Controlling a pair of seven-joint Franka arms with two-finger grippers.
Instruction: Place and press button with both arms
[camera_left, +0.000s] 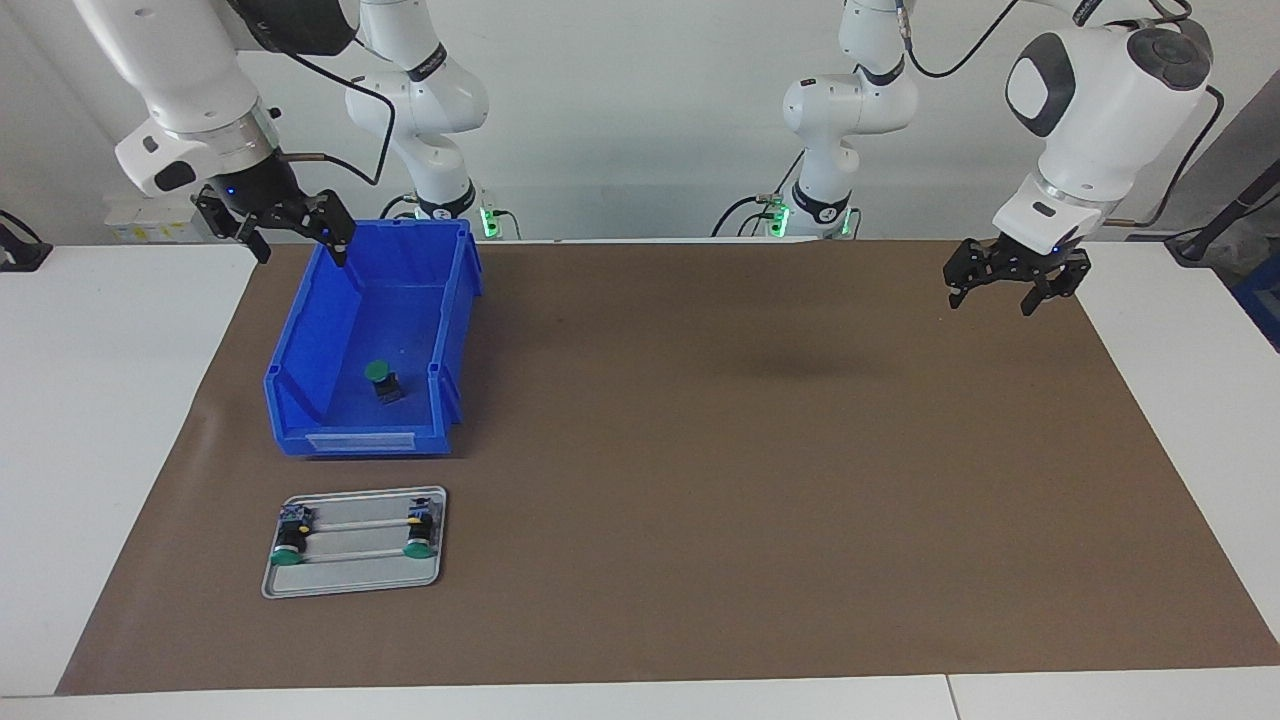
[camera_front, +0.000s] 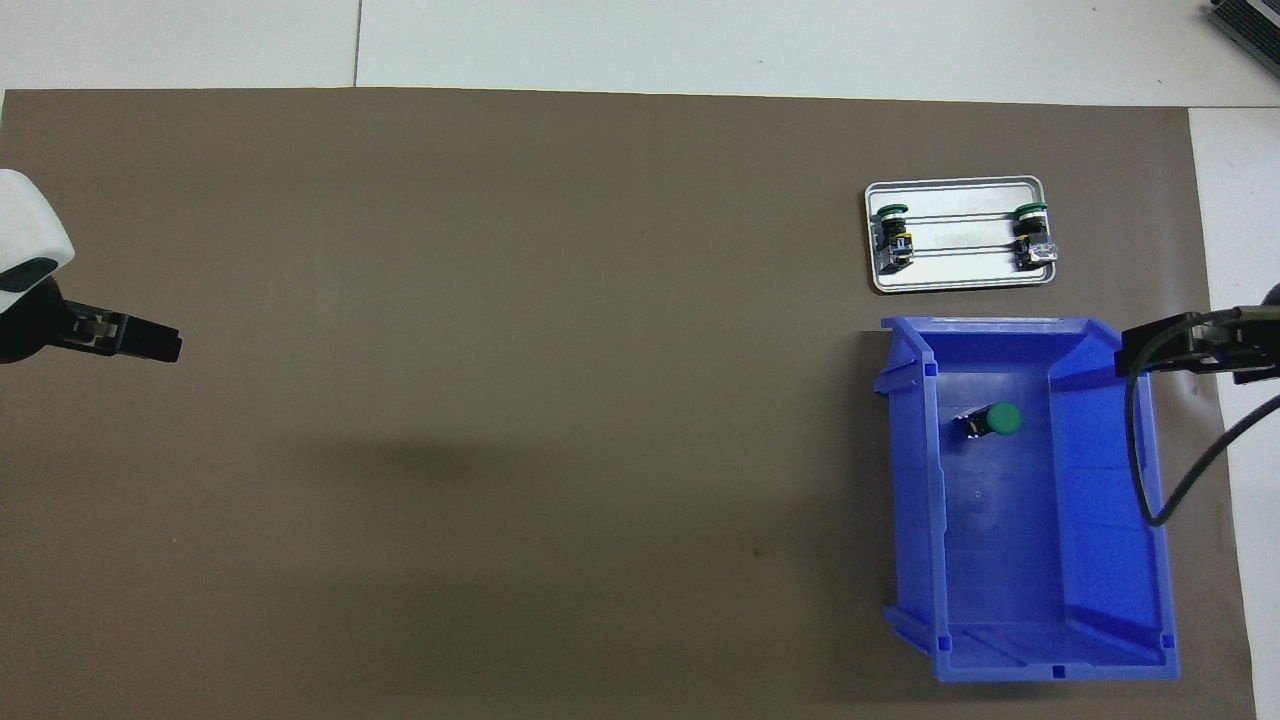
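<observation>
1 button stands in the blue bin, upright: round green cap, black body, grey block base. Its long axis points up from the bin floor, cap on top. 2 more buttons lie on a metal tray, farther from the robots. Right gripper hangs over the bin's edge, jaws open. Left gripper hangs over bare worktop, jaws open. Only the facing view shows both pairs of jaws spread.

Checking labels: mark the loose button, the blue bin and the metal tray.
button (camera_left: 381, 373), facing view, green cap.
blue bin (camera_left: 358, 441), facing view, front wall.
metal tray (camera_front: 955, 187), overhead view, rim farthest from the robots.
</observation>
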